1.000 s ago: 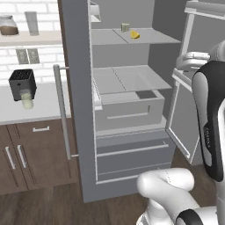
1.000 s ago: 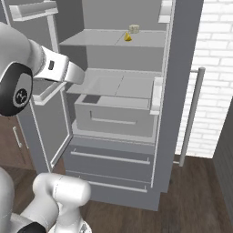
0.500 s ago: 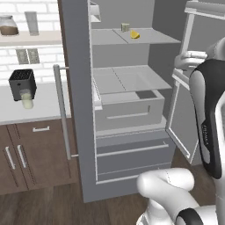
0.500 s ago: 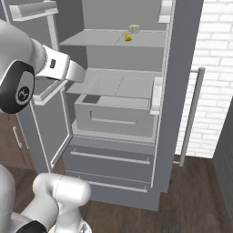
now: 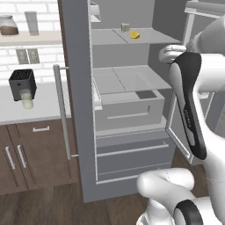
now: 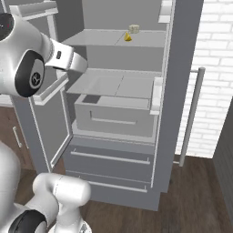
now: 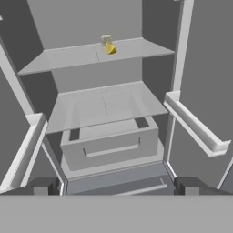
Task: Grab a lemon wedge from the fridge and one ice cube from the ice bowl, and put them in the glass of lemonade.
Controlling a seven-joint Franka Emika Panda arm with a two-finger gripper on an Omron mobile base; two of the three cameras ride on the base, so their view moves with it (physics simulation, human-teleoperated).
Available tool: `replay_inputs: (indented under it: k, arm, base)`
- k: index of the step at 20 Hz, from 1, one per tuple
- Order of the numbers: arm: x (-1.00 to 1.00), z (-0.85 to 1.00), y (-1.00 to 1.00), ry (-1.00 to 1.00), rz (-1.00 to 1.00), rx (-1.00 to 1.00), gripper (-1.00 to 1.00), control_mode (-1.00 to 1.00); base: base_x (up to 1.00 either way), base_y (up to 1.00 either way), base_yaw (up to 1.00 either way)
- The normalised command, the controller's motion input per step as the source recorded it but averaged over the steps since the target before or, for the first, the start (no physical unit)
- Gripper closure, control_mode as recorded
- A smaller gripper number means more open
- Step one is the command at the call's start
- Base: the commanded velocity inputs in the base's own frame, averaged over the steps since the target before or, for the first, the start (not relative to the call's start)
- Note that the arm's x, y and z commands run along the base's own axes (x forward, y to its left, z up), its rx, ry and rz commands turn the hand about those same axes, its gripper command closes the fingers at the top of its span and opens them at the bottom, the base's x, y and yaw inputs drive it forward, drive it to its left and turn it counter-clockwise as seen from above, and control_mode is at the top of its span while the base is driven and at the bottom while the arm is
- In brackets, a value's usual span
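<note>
Fridge [image 5: 77, 110] doors stand open. The lemon wedge [image 7: 110, 48] is seen on the upper shelf [image 7: 68, 57], touching or just beside a small pale jar [image 7: 106, 41]; which cannot be told. The end effector [image 7: 116, 186] is held well back from the shelf, fingers apart, nothing gripped. The glass of lemonade [image 5: 27, 98] is left on the counter [image 5: 46, 105] by the toaster [image 5: 22, 82]. Risk judged: the jar could be knocked, or the wedge pushed deeper, if the reach is misaligned.

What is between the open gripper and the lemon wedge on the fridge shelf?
Nothing. In the hand view, the stretch from the gripper to the lemon wedge is open air inside the fridge; a small pale item sits right behind the wedge.
</note>
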Motion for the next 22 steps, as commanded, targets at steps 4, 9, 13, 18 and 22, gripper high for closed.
replay_inputs:
  k: [4,9,13,18,22]
  arm:
    - [-0.2,0.0,-0.2,-0.01,0.0,0.0,-1.0,-1.0]
    - [-0.49,0.0,-0.1,-0.05,0.0,0.0,-1.0,-1.0]
    - [-0.02,0.0,-0.05,0.0,0.02,0.0,-1.0,-1.0]
    - [0.0,0.0,-0.08,-0.02,0.02,0.0,-1.0,-1.0]
    - [0.0,0.02,0.0,-0.08,0.03,0.0,-1.0,-1.0]
  base:
    - [0.0,0.0,0.0]
    - [0.0,0.0,0.0]
    - [0.0,0.0,0.0]
    - [0.0,0.0,0.0]
    - [0.0,0.0,0.0]
